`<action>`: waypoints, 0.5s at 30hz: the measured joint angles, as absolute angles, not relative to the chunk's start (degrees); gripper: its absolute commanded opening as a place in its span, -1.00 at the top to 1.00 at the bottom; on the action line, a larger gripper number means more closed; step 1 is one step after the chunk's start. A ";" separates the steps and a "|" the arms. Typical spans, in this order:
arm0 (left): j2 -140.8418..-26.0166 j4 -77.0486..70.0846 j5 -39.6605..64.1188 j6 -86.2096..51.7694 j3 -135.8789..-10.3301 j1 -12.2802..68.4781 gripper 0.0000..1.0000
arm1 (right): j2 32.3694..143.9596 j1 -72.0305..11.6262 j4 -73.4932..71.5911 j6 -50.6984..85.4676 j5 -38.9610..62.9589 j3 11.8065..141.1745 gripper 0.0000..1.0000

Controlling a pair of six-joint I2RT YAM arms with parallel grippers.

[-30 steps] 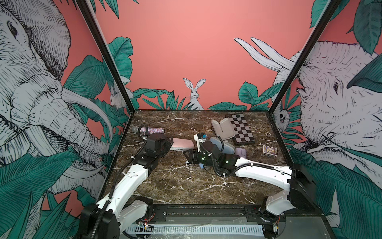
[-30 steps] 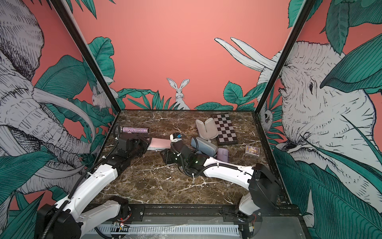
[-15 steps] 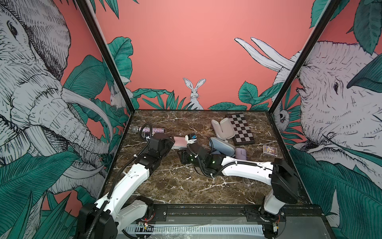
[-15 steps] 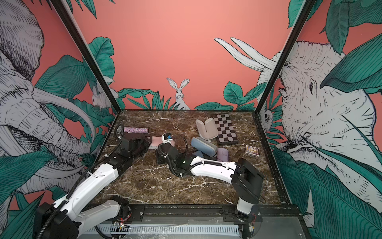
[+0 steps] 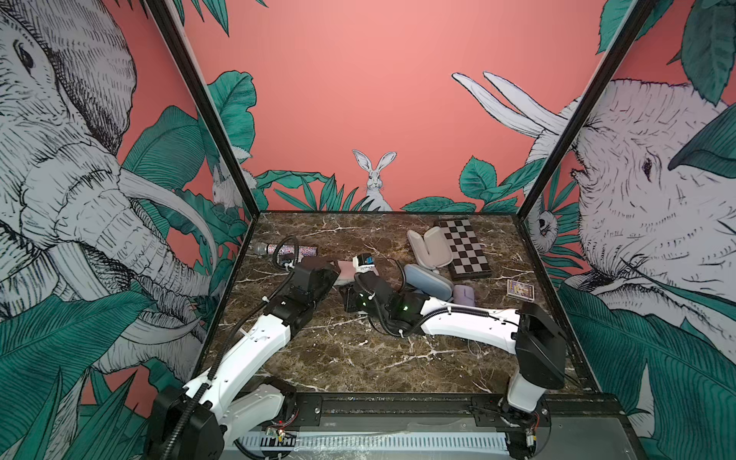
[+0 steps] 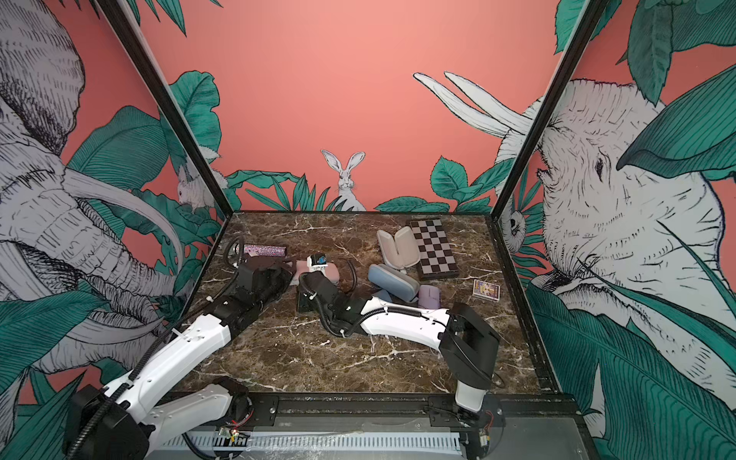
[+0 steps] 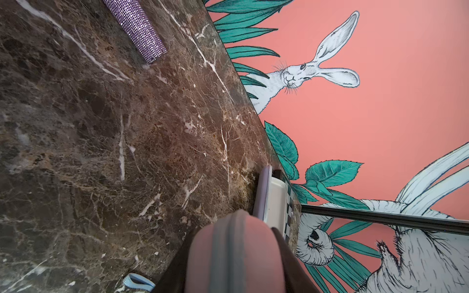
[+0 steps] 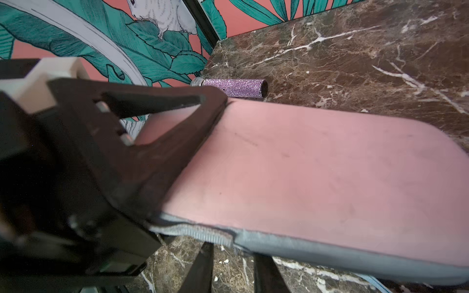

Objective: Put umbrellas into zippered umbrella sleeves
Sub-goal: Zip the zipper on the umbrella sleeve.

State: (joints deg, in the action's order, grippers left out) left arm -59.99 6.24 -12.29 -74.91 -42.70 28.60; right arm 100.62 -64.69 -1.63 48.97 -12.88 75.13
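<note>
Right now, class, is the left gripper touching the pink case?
Touching. Left wrist view: the left gripper clamps the pink case; right wrist view: its finger flat on it.

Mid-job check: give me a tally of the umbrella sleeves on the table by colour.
Pink sleeve, zipped edge showing: 1
Blue sleeve, closed: 1
Lilac sleeve, lying open: 1
Total: 3

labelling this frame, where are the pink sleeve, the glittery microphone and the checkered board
pink sleeve [image 8: 317, 177], right wrist view, flat pink shell
glittery microphone [image 8: 233, 87], right wrist view, lilac handle
checkered board [image 5: 464, 249], a top view, middle squares
</note>
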 measured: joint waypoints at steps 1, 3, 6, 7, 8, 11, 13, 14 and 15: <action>-59.99 6.15 -12.67 -74.91 -42.70 28.82 1.00 | 100.62 -64.55 -1.39 49.06 -12.93 75.13 0.68; -59.99 5.96 -13.15 -74.91 -42.65 29.12 1.00 | 100.62 -64.34 -1.17 49.41 -12.97 75.13 0.81; -59.99 5.52 -13.45 -74.91 -42.35 29.23 1.00 | 100.62 -63.88 -0.73 49.74 -12.51 75.13 1.00; -59.99 5.39 -13.56 -74.91 -42.24 29.30 1.00 | 100.62 -63.75 -0.62 50.02 -12.25 75.09 1.00; -59.99 5.41 -13.69 -74.78 -42.22 29.41 1.00 | 100.60 -63.66 -0.62 50.15 -11.97 74.94 1.00; -59.99 5.61 -14.13 -73.87 -42.19 29.61 1.00 | 100.12 -63.40 -1.30 50.06 -11.14 73.63 1.00; -59.99 5.98 -13.96 -73.38 -42.19 29.82 1.00 | 99.33 -63.20 -1.69 49.71 -10.50 72.27 1.00; -59.99 6.11 -13.91 -73.10 -42.19 29.87 1.00 | 98.76 -63.02 -1.83 49.47 -10.13 71.44 1.00; -59.99 6.13 -13.74 -72.88 -42.19 30.00 1.00 | 98.24 -62.81 -1.87 49.34 -9.82 70.70 1.00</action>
State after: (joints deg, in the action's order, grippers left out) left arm -59.99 6.13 -13.74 -72.88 -42.19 30.00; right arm 98.24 -62.81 -1.87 49.34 -9.82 70.70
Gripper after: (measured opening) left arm 0.399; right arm 0.048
